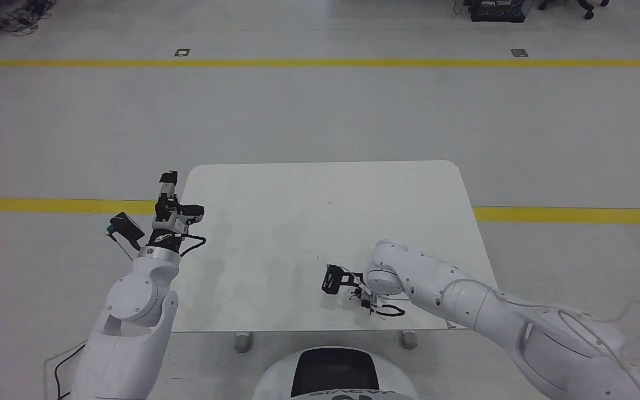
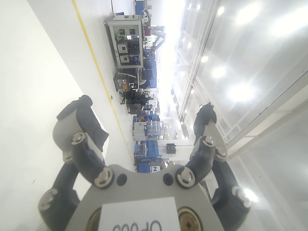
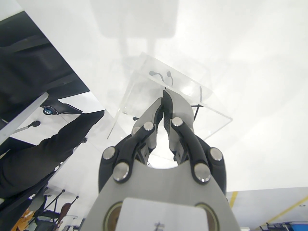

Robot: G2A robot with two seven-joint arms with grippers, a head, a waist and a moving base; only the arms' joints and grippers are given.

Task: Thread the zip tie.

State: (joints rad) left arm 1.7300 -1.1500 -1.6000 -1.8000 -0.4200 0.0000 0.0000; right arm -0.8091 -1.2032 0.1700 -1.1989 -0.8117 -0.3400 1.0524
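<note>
Your right gripper [image 3: 164,97] is hovering over the near edge of the white table [image 1: 320,220], with its fingers pressed tightly together. Directly beyond the fingertips, a clear acrylic stand [image 3: 187,80] is sitting on the tabletop, and the thin black zip tie [image 3: 171,78] is showing through it. You cannot tell whether the fingers are pinching the tie. Your left gripper [image 2: 144,104] is hanging at the table's left edge, well apart, jaws spread wide and gripping nothing. Yellow floor lines [image 1: 560,214] are running behind the table.
</note>
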